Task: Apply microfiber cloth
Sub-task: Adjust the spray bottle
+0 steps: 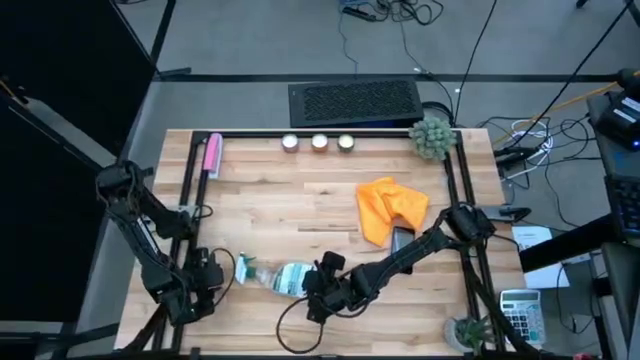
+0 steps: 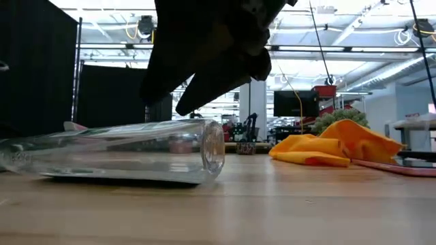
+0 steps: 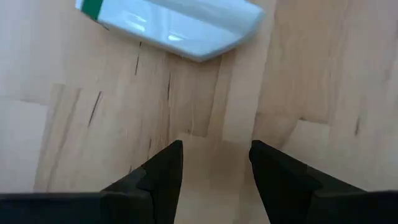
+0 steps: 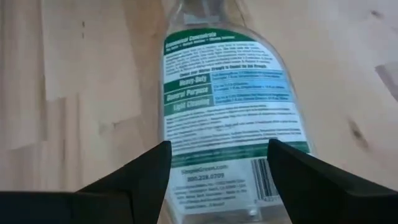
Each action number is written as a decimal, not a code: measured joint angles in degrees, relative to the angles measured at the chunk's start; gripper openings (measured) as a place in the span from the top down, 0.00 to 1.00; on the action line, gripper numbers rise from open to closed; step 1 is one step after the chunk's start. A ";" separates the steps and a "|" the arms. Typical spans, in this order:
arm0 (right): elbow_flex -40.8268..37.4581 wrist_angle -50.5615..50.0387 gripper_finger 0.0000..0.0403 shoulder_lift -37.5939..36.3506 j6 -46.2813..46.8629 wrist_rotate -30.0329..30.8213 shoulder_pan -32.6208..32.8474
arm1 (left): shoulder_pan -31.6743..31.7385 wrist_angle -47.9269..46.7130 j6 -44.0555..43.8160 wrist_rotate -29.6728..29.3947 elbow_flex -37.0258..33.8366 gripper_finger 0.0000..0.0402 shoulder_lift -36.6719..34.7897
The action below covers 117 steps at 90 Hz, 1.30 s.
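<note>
1. Nearest the low camera lies a clear plastic spray bottle (image 2: 122, 153) on its side on the pale wooden table (image 1: 300, 200), its printed label facing up in the right wrist view
2. Far left, the left gripper (image 1: 205, 277) hangs low over bare wood just beside the bottle's neck end; its two dark fingers (image 3: 158, 177) stand moderately apart with nothing between them
3. Next, the right gripper (image 1: 322, 285) hovers at the bottle's base end, reaching across from the right side of the table; its fingers (image 4: 140, 174) are spread wide to either side of the bottle body and do not appear to grip it
4. Further right, well apart from both grippers, the bright orange microfiber cloth (image 1: 388, 207) lies crumpled in loose folds on the table, with a black smartphone (image 1: 402, 240) touching its near edge
5. Handling, as a judgement: the cloth looks light, thin and floppy, so it should sag and trail when lifted, and will not slip or break
6. A raised fold or ridge, such as the peak seen in the low view (image 2: 354, 136), seems the best place to pinch; a flat edge would be harder to get under
7. Gripping away from the phone side should avoid dragging the phone along
</note>
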 joint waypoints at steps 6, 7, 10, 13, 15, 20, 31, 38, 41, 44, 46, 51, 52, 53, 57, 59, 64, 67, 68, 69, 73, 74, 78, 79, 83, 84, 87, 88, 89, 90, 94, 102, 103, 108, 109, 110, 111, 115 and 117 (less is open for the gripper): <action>0.00 -1.01 0.39 0.00 0.10 0.01 0.00 | 0.00 0.04 0.03 0.00 0.00 0.57 0.73; 0.00 -1.15 0.39 0.00 0.14 0.01 0.00 | 0.00 0.11 0.03 -0.02 0.00 0.57 0.80; 0.00 -1.51 0.39 0.00 0.16 0.01 0.13 | 0.00 0.45 0.03 -0.07 0.00 0.57 1.08; 0.00 -1.66 0.39 0.00 0.10 0.03 0.26 | 0.00 0.74 0.05 -0.20 0.00 0.57 1.57; 0.00 -1.64 0.39 -0.03 0.02 0.03 0.30 | 0.00 0.76 0.05 -0.26 0.00 0.57 1.78; 0.00 -1.89 0.39 -0.23 -0.14 0.05 0.44 | 0.00 0.84 0.22 -0.38 0.02 0.57 1.73; 0.00 -2.01 0.39 -0.72 -0.40 0.05 0.59 | 0.00 0.92 -0.01 -0.53 0.02 0.57 1.80; 0.00 -2.29 0.39 -0.76 -1.35 0.34 0.53 | 0.00 0.86 0.26 -1.02 0.02 0.57 1.94; 0.00 -2.89 0.39 -0.76 -1.62 0.03 0.52 | 0.01 0.79 0.39 -1.28 0.02 0.57 2.00; 0.00 -3.82 0.39 -0.76 -1.63 -0.72 0.35 | 0.08 0.70 0.64 -1.58 0.02 0.57 1.95; 0.00 -4.58 0.39 -0.76 -1.60 -1.35 0.23 | 0.17 0.67 1.15 -1.76 0.02 0.57 1.93; 0.00 -6.64 0.39 -0.76 -1.28 -2.46 0.09 | 0.24 0.89 1.35 -2.02 0.02 0.57 1.93; 0.00 -6.86 0.39 -0.77 -1.22 -2.55 0.13 | 0.25 0.90 1.34 -2.07 0.02 0.57 1.93; 0.00 -7.02 0.39 -0.78 -1.11 -2.59 0.16 | 0.26 0.90 1.34 -2.14 0.02 0.57 1.92; 0.00 -7.40 0.39 -1.08 -0.76 -2.63 0.30 | 0.27 0.83 1.39 -2.51 0.02 0.57 1.79; 0.00 -7.74 0.39 -1.31 -0.69 -2.58 0.44 | 0.26 0.88 1.43 -2.69 0.02 0.57 1.78; 0.00 -7.81 0.39 -1.92 -0.67 -2.45 0.84 | 0.32 0.81 1.48 -3.27 0.02 0.57 1.85; 0.02 -8.07 0.39 -2.29 -0.60 -2.31 0.92 | 0.44 0.73 1.60 -3.55 0.02 0.57 1.89; 0.03 -8.29 0.39 -2.36 -0.57 -2.18 0.95 | 0.52 0.73 1.80 -3.64 0.02 0.57 1.89; 0.05 -8.53 0.39 -2.40 -0.54 -2.03 1.00 | 0.58 0.73 1.91 -3.71 0.02 0.57 1.89; 0.11 -9.65 0.39 -2.45 -0.25 -1.64 1.09 | 0.90 0.76 2.79 -4.10 0.02 0.57 1.89; 0.11 -9.91 0.39 -2.44 -0.17 -1.57 1.10 | 0.95 0.79 2.88 -4.14 0.02 0.57 1.92; 0.11 -10.80 0.39 -2.17 -0.06 -1.33 1.11 | 1.26 0.79 3.16 -4.62 0.02 0.57 2.04; 0.11 -10.84 0.39 -2.04 -0.06 -1.25 1.13 | 1.32 0.76 3.24 -4.73 0.02 0.57 2.06; 0.11 -10.63 0.39 -1.65 -0.08 -1.15 0.86 | 1.66 0.67 3.33 -5.30 0.02 0.57 2.06; 0.11 -10.63 0.39 -1.54 -0.08 -1.17 0.80 | 1.74 0.67 3.33 -5.47 0.02 0.57 2.06; 0.11 -10.69 0.39 -1.22 -0.10 -1.28 0.76 | 1.98 0.69 3.37 -5.91 0.02 0.57 2.06; 0.11 -10.69 0.39 -1.10 -0.10 -1.30 0.76 | 2.06 0.70 3.37 -5.96 0.02 0.57 2.06; 0.11 -10.68 0.39 -0.98 -0.10 -1.30 0.76 | 2.13 0.71 3.37 -5.97 0.02 0.57 2.06; 0.11 -10.66 0.39 -0.85 -0.10 -1.28 0.76 | 2.17 0.69 3.37 -5.98 0.02 0.57 2.06; 0.17 -10.66 0.39 -0.44 0.04 -1.24 0.78 | 2.34 0.70 3.37 -6.03 0.02 0.57 2.06; 0.32 -10.79 0.39 0.41 1.24 -1.51 1.31 | 2.34 0.71 3.27 -6.03 0.02 0.57 2.07; 0.34 -10.82 0.39 0.52 1.41 -1.47 1.41 | 2.32 0.71 3.27 -6.03 0.02 0.57 2.07; 0.38 -11.01 0.39 1.00 2.09 -1.08 1.87 | 2.32 0.71 3.27 -6.04 0.02 0.57 2.06; 0.37 -11.02 0.39 1.04 2.18 -0.97 1.95 | 2.32 0.71 3.27 -6.07 0.02 0.57 2.06; 0.37 -11.00 0.39 1.07 2.25 -0.84 2.03 | 2.32 0.71 3.27 -6.15 0.02 0.57 2.06; 0.37 -11.01 0.39 1.10 2.37 -0.71 2.09 | 2.32 0.71 3.27 -6.25 0.02 0.57 2.06; 0.30 -11.18 0.39 1.14 2.78 -0.58 2.21 | 2.32 0.70 3.27 -6.62 0.02 0.57 2.06; 0.28 -11.36 0.39 1.14 3.07 -0.65 2.21 | 2.32 0.72 3.28 -6.74 0.02 0.57 2.06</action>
